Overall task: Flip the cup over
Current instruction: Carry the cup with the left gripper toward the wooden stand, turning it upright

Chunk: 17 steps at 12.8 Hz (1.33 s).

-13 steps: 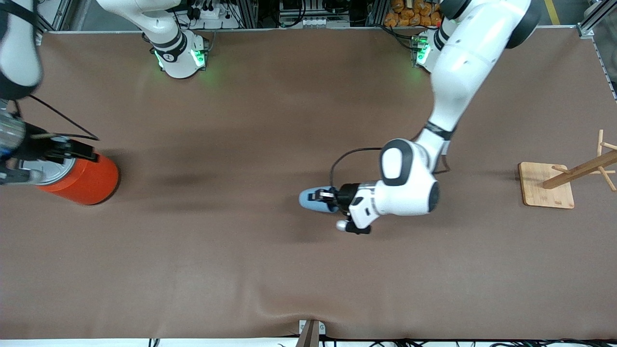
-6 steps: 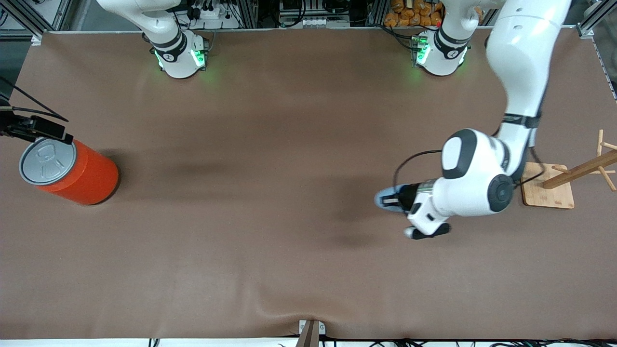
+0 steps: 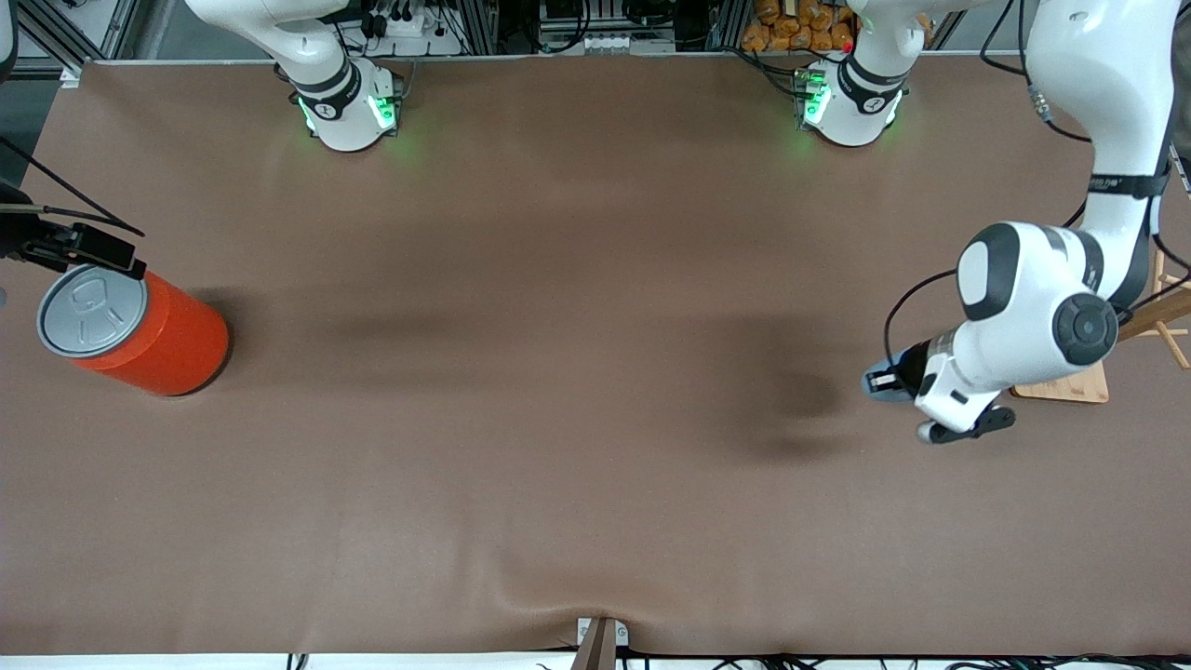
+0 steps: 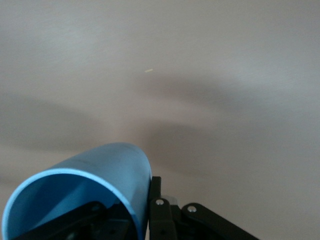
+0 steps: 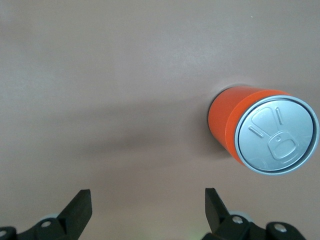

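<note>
The light-blue cup [image 3: 873, 386] is held upright, mouth up, above the table, beside the wooden stand's base. My left gripper [image 3: 886, 380] is shut on its wall. In the left wrist view the cup [image 4: 95, 175] shows its darker blue inside, with one finger in the mouth and the other finger [image 4: 156, 200] outside against the wall; the left gripper [image 4: 142, 212] pinches the rim. My right gripper [image 5: 146, 200] is open and empty, held high at the right arm's end of the table, beside the orange can.
An orange can [image 3: 158, 340] with a grey lid stands at the right arm's end; it also shows in the right wrist view [image 5: 235, 125]. A wooden peg stand on a square base [image 3: 1061, 386] stands at the left arm's end, partly under the left arm.
My left gripper has carried the cup from the table's middle toward the left arm's end, up to the wooden stand. The right arm drew back off the orange can, then held still.
</note>
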Each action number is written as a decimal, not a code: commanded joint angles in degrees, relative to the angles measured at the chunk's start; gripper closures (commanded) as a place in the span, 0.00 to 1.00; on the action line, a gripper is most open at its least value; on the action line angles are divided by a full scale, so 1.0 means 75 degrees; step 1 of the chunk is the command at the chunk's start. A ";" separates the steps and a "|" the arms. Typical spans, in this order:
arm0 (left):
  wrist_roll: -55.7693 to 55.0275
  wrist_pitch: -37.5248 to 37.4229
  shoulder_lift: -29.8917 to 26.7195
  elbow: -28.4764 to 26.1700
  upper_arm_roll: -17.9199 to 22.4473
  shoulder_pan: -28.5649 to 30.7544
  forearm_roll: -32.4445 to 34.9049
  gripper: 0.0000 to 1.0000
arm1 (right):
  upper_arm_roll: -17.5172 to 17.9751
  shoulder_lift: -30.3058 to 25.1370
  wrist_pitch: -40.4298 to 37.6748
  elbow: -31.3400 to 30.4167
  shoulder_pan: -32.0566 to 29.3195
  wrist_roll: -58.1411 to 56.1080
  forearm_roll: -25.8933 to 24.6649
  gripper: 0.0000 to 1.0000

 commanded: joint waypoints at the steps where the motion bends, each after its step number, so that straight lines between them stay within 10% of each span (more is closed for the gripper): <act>1: -0.0065 0.0831 -0.0656 -0.1395 -0.0110 0.0293 0.0512 1.00 | 0.0025 -0.0013 -0.0208 0.0162 -0.0031 0.0176 -0.0016 0.00; 3: -0.0076 0.1941 -0.0586 -0.2063 -0.0087 0.0283 0.0571 1.00 | 0.0142 -0.0083 -0.0231 0.0162 -0.0195 0.0070 -0.0004 0.00; 7: -0.0100 0.2838 -0.0153 -0.2265 -0.0075 0.0306 0.1228 0.98 | 0.1804 -0.0528 -0.0664 0.0150 -0.1543 0.0187 -0.0016 0.00; 8: -0.0146 0.2838 -0.0071 -0.2196 -0.0075 0.0306 0.1228 0.69 | 0.1795 -0.0587 -0.0735 0.0150 -0.1509 0.0187 -0.0027 0.00; 9: -0.0158 0.2792 -0.0082 -0.2114 -0.0086 0.0295 0.1228 0.10 | 0.1772 -0.0599 -0.0747 0.0138 -0.1509 0.0187 -0.0027 0.00; 10: -0.0158 0.2768 -0.0175 -0.2078 -0.0086 0.0283 0.1228 0.00 | 0.1748 -0.0599 -0.0735 0.0127 -0.1509 0.0176 -0.0027 0.00; 13: 0.0005 0.1101 -0.0970 -0.1285 -0.0180 0.0248 0.1228 0.00 | 0.1666 -0.0669 -0.0677 0.0115 -0.1543 0.0059 -0.0016 0.00; 17: 0.0437 -0.2557 -0.1055 0.1619 -0.0555 0.0213 0.1134 0.00 | 0.1724 -0.0693 -0.0653 0.0103 -0.1497 0.0058 -0.0144 0.00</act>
